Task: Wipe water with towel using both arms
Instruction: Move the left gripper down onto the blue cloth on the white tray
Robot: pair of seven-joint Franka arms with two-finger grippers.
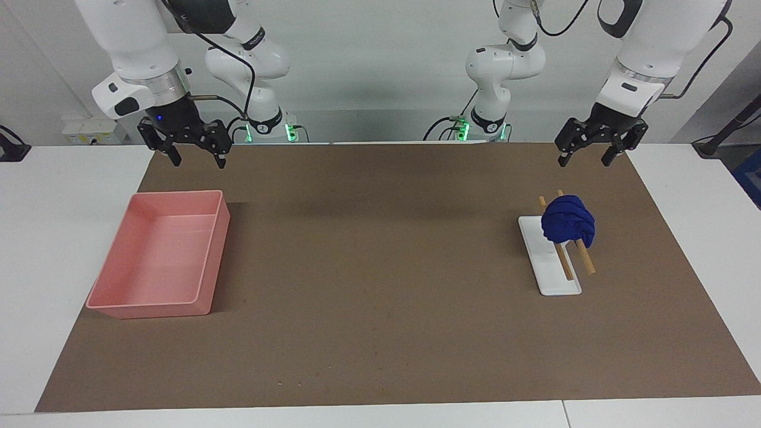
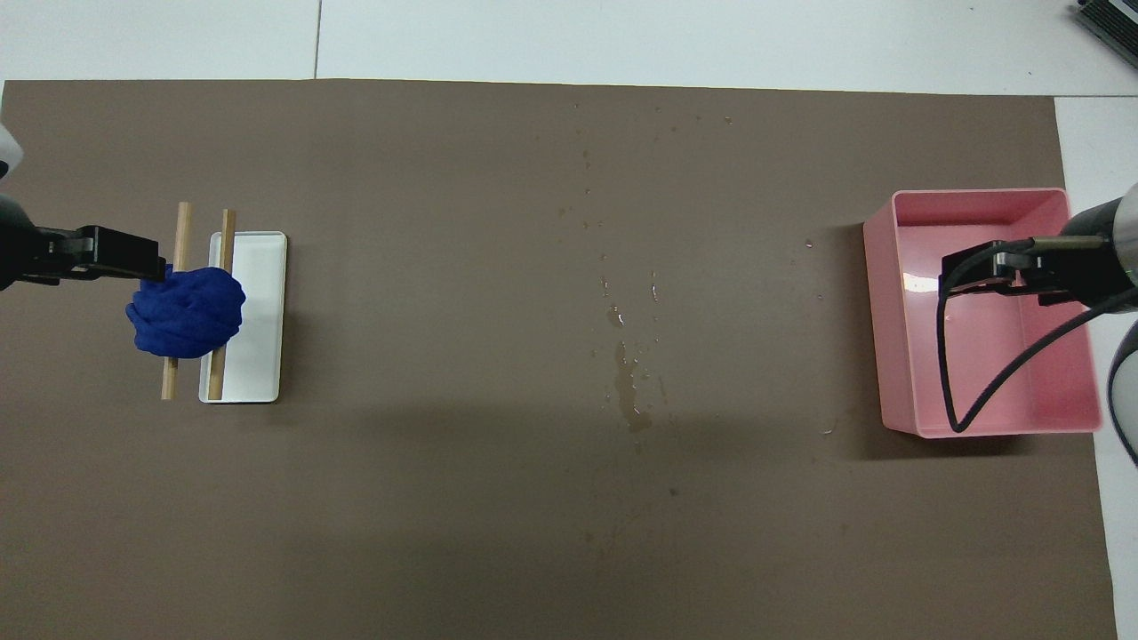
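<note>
Facing view: towel [image 1: 568, 222] rested bunched on two wooden rods [image 1: 576, 252] over a white tray [image 1: 550, 270], presumably for easy pickup. Left claw [image 1: 587, 156] and right claw [image 1: 197, 157] hung open, raised. Overhead view: water [image 2: 627, 391] lay mid-desk [image 2: 444, 489], well apart from the towel [image 2: 185, 311].

You have open brown mat [image 1: 380, 285] mid-table, pink tray [image 1: 160, 255] blocking one end, towel [image 1: 568, 221] on wooden rods [image 1: 585, 258] the other

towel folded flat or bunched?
Bunched. The towel is a wrinkly rounded lump resting on two wooden sticks over the white tray.
</note>
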